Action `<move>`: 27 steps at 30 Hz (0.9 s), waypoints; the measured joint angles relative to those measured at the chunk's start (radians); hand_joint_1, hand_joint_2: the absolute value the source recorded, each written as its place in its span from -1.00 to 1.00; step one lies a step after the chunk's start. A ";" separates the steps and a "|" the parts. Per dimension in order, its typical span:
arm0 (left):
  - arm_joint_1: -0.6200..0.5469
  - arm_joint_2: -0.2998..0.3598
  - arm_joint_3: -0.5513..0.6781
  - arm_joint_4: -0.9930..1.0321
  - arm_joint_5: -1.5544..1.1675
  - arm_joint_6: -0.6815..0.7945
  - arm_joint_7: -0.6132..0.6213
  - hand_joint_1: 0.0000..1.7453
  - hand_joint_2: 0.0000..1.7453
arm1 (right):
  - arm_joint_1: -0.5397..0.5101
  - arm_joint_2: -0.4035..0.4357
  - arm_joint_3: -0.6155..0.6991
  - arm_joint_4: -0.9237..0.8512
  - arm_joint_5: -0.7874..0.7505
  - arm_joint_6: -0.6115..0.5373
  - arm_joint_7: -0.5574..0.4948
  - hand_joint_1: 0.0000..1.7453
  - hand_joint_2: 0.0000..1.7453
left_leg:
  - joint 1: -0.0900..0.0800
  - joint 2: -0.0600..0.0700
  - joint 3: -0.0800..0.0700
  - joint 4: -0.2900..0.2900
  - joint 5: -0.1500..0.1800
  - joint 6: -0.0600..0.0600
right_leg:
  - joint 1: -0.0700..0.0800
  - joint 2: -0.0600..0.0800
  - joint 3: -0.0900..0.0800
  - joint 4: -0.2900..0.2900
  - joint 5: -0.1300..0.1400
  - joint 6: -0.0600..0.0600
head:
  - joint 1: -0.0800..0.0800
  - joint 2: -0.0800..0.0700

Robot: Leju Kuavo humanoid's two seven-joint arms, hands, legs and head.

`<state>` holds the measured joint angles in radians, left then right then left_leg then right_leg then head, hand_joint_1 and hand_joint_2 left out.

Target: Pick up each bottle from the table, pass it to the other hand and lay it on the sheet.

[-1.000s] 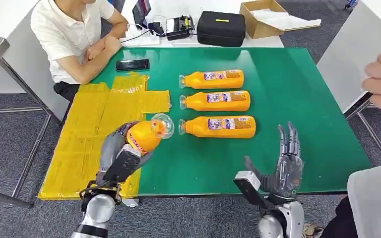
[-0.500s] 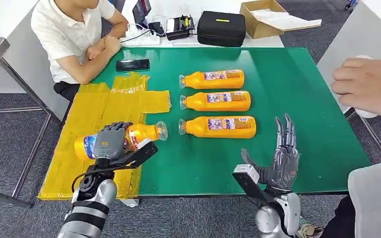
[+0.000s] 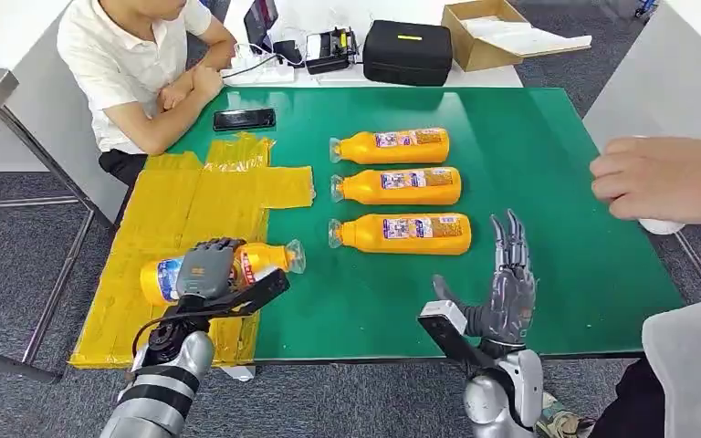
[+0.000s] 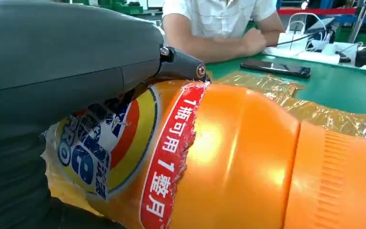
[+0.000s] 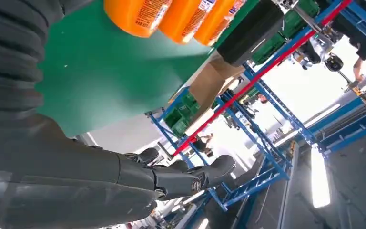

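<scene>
- Left hand (image 3: 205, 267) is wrapped over an orange bottle (image 3: 228, 267), which is being held lying on its side on the yellow sheet (image 3: 160, 214), cap end pointing toward the green table (image 3: 548, 164).
- Right hand (image 3: 508, 290) is being held upright near the table's front edge, fingers spread, nothing in it.
- One bottle is judged nearly delivered, though not yet released.
- Three orange bottles (image 3: 400, 187) are lying in a row on the table, waiting to be picked up.
- Its label (image 4: 124, 152) is being seen torn and wrinkled in the left wrist view.
</scene>
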<state>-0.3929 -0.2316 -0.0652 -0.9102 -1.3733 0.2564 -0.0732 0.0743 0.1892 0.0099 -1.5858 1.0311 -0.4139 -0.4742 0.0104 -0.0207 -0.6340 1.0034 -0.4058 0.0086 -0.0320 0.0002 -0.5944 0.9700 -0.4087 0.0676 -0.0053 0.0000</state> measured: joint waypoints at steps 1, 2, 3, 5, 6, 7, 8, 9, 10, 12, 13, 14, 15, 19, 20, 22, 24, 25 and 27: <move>-0.003 0.000 0.000 0.009 -0.008 0.000 0.005 1.00 1.00 | -0.001 -0.001 0.001 0.003 -0.003 -0.001 -0.002 -1.00 1.00 | 0.000 0.000 0.000 0.000 0.000 0.000 | 0.000 0.000 0.000 0.000 0.000 0.000 | 0.000 0.000; -0.007 0.001 0.001 0.021 -0.016 -0.001 0.010 0.88 1.00 | -0.001 -0.001 0.003 0.005 -0.008 -0.002 -0.003 -1.00 1.00 | 0.000 0.000 0.000 0.000 0.000 0.000 | 0.000 0.000 0.000 0.000 0.000 0.000 | 0.000 0.000; -0.013 0.002 0.001 0.033 -0.022 -0.005 0.015 0.64 1.00 | -0.001 -0.001 0.005 0.008 -0.011 -0.002 -0.004 -1.00 1.00 | 0.000 0.000 0.000 0.000 0.000 0.000 | 0.000 0.000 0.000 0.000 0.000 0.000 | 0.000 0.000; -0.027 0.004 0.002 0.068 -0.040 -0.013 0.024 0.06 1.00 | -0.005 -0.001 0.006 0.016 -0.014 -0.002 -0.006 -1.00 1.00 | 0.000 0.000 0.000 0.000 0.000 0.000 | 0.000 0.000 0.000 0.000 0.000 0.000 | 0.000 0.000; -0.034 0.005 0.003 0.085 -0.044 -0.017 0.028 -0.72 1.00 | -0.007 -0.001 0.007 0.020 -0.014 -0.002 -0.007 -1.00 1.00 | 0.000 0.000 0.000 0.000 0.000 0.000 | 0.000 0.000 0.000 0.000 0.000 0.000 | 0.000 0.000; -0.042 0.005 0.004 0.104 -0.057 -0.018 0.036 -0.72 1.00 | -0.008 -0.002 0.007 0.025 -0.014 -0.002 -0.008 -1.00 1.00 | 0.000 0.000 0.000 0.000 0.000 0.000 | 0.000 0.000 0.000 0.000 0.000 0.000 | 0.000 0.000; -0.051 0.005 0.005 0.120 -0.064 -0.019 0.044 -0.72 1.00 | -0.010 -0.002 0.008 0.030 -0.017 -0.002 -0.011 -1.00 1.00 | 0.000 0.000 0.000 0.000 0.000 0.000 | 0.000 0.000 0.000 0.000 0.000 0.000 | 0.000 0.000; -0.061 0.005 0.006 0.135 -0.071 -0.021 0.048 -0.72 1.00 | -0.011 -0.002 0.009 0.034 -0.019 -0.002 -0.013 -1.00 1.00 | 0.000 0.000 0.000 0.000 0.000 0.000 | 0.000 0.000 0.001 0.000 0.000 0.000 | 0.000 0.000; -0.071 0.005 0.008 0.152 -0.076 -0.029 0.053 -0.80 1.00 | -0.012 -0.002 0.011 0.038 -0.022 -0.002 -0.015 -1.00 1.00 | 0.000 0.000 0.001 0.000 0.000 0.000 | 0.000 0.000 0.001 0.000 0.000 0.000 | 0.000 0.000; -0.092 0.007 0.017 0.188 -0.083 -0.033 0.056 -0.88 1.00 | -0.015 -0.002 0.012 0.046 -0.027 -0.002 -0.017 -1.00 1.00 | 0.000 0.000 0.002 0.000 0.000 0.000 | 0.000 0.000 0.002 0.000 0.000 0.000 | 0.000 0.000; -0.098 0.008 0.018 0.199 -0.086 -0.037 0.057 -0.88 1.00 | -0.016 -0.002 0.012 0.049 -0.028 -0.002 -0.018 -1.00 1.00 | 0.000 0.000 0.002 0.000 0.000 0.000 | 0.000 0.000 0.002 0.000 0.000 0.000 | 0.000 0.000; -0.103 0.008 0.019 0.209 -0.092 -0.043 0.059 -0.86 1.00 | -0.017 -0.002 0.012 0.052 -0.030 -0.002 -0.019 -1.00 1.00 | 0.000 0.000 0.002 0.000 0.000 0.000 | 0.000 0.000 0.003 0.000 0.000 0.000 | 0.000 0.000; -0.109 0.008 0.023 0.221 -0.093 -0.054 0.061 -0.92 1.00 | -0.018 -0.002 0.012 0.054 -0.034 -0.002 -0.021 -1.00 1.00 | 0.000 0.000 0.003 0.000 0.000 0.000 | 0.000 0.000 0.004 0.000 0.000 0.000 | 0.000 0.000; -0.155 0.013 0.035 0.289 -0.110 -0.113 0.080 -0.96 1.00 | -0.030 -0.002 0.012 0.075 -0.058 0.007 -0.037 -1.00 1.00 | 0.000 -0.001 0.009 -0.001 0.000 0.000 | 0.000 -0.001 0.011 0.000 0.000 0.000 | 0.000 0.000; -0.168 0.016 0.042 0.308 -0.110 -0.121 0.082 -0.96 1.00 | -0.037 -0.003 0.012 0.082 -0.063 0.007 -0.041 -1.00 1.00 | 0.000 -0.001 0.012 -0.001 0.000 0.000 | 0.000 -0.001 0.013 0.000 -0.001 0.000 | 0.000 0.000; -0.185 0.022 0.053 0.344 -0.112 -0.124 0.085 -0.94 1.00 | -0.049 -0.003 0.012 0.098 -0.070 0.007 -0.049 -1.00 1.00 | 0.000 -0.001 0.015 -0.001 -0.001 -0.001 | 0.000 -0.001 0.017 0.000 -0.001 -0.001 | 0.000 0.000; -0.199 0.026 0.063 0.371 -0.114 -0.125 0.087 -1.00 1.00 | -0.057 -0.003 0.012 0.109 -0.074 0.007 -0.053 -1.00 1.00 | 0.000 -0.001 0.017 -0.001 -0.001 -0.001 | 0.000 -0.001 0.019 0.000 -0.001 -0.001 | 0.000 0.000; -0.205 0.027 0.069 0.381 -0.117 -0.131 0.085 -1.00 1.00 | -0.059 -0.003 0.012 0.116 -0.076 0.007 -0.055 -1.00 1.00 | 0.000 -0.001 0.018 -0.001 -0.001 -0.001 | 0.000 -0.001 0.019 0.000 -0.001 -0.001 | 0.000 0.000; -0.214 0.031 0.074 0.404 -0.124 -0.143 0.082 -1.00 1.00 | -0.067 -0.005 0.012 0.131 -0.081 0.008 -0.057 -1.00 1.00 | 0.000 -0.001 0.020 -0.001 -0.001 -0.001 | 0.000 -0.001 0.021 0.000 -0.001 -0.001 | 0.000 0.000</move>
<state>-0.6073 -0.2007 0.0092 -0.5066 -1.4973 0.1137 0.0084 0.0070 0.1846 0.0217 -1.4546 0.9503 -0.4063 -0.5310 0.0103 -0.0215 -0.6142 1.0022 -0.4067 0.0077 -0.0316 -0.0003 -0.5739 0.9696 -0.4094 0.0668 -0.0053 0.0000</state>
